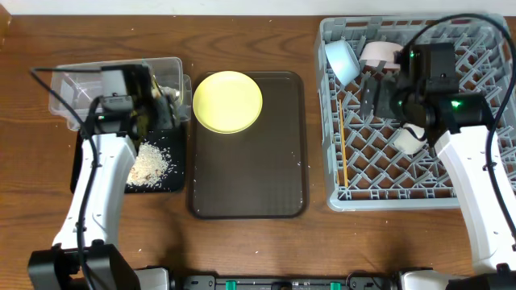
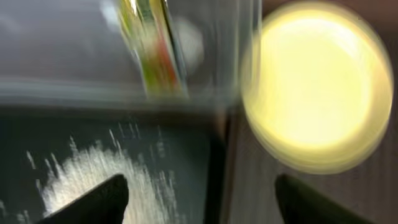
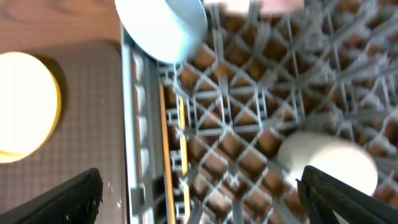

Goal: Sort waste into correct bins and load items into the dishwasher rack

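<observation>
White rice grains (image 1: 149, 165) sit in the shallow black tray (image 1: 178, 182), lower left. Our left gripper (image 2: 200, 183) and right gripper (image 3: 200, 174) gape empty, the left near the black tray, the right over the rack.

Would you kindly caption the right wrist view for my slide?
Open right pincer over rack holding blue bowl, chopsticks and cup.

Rack (image 3: 138, 124): blue bowl (image 3: 165, 28) tipped in the top-left corner, white bowl (image 3: 326, 162) lower right, chopsticks (image 3: 165, 143) lying along the left wall. Outside, left: plate (image 3: 25, 102) on tray (image 3: 87, 124). Right gripper (image 3: 200, 173) spread wide, holding nothing.
</observation>
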You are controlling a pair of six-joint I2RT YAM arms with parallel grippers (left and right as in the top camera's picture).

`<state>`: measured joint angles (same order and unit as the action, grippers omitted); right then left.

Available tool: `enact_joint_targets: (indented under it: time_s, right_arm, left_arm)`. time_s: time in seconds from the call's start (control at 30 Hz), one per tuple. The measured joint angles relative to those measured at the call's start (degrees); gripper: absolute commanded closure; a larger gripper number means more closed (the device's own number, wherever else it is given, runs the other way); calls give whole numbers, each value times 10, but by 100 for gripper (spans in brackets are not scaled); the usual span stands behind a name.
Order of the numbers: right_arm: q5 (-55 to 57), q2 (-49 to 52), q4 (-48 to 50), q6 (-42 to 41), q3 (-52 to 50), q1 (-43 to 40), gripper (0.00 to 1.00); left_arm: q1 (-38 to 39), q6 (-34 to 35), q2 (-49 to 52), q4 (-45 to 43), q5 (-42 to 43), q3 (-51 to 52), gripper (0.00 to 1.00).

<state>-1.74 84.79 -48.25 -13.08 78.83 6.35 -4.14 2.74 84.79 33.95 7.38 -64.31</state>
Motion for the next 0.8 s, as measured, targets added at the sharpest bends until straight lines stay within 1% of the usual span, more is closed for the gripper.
enact_joint_targets:
  time_s: [0.13,0.2,0.23,0.33,0.43,0.57,0.6,0.7,0.73,0.8]
  right_arm:
    - [-1,2,0,18,0,-3,1]
    - [-2,2,-12,19,0,-9,1]
    - [-2,2,-23,18,0,-14,1]
    - [-2,2,-52,13,0,-25,1]
    - [2,1,-74,9,-1,-33,1]
    - [3,-26,-60,6,-27,-32,1]
    - [5,-44,-47,5,-46,-32,1]
    - [7,-118,4,5,-115,-32,1]
    - [7,-157,26,5,-148,-32,1]
    - [9,-214,52,5,-193,-32,1]
  left_arm:
    - [17,25,0,131,7,0,17]
    - [21,35,0,187,9,0,20]
    - [21,38,0,211,10,0,23]
    - [21,36,-2,257,12,0,25]
    - [24,29,-28,261,12,12,25]
    - [43,19,-123,228,12,54,24]
    - [52,16,-159,215,12,67,21]
    - [76,13,-250,182,11,101,18]
    - [83,13,-282,174,9,114,12]
    - [94,13,-348,169,2,137,11]
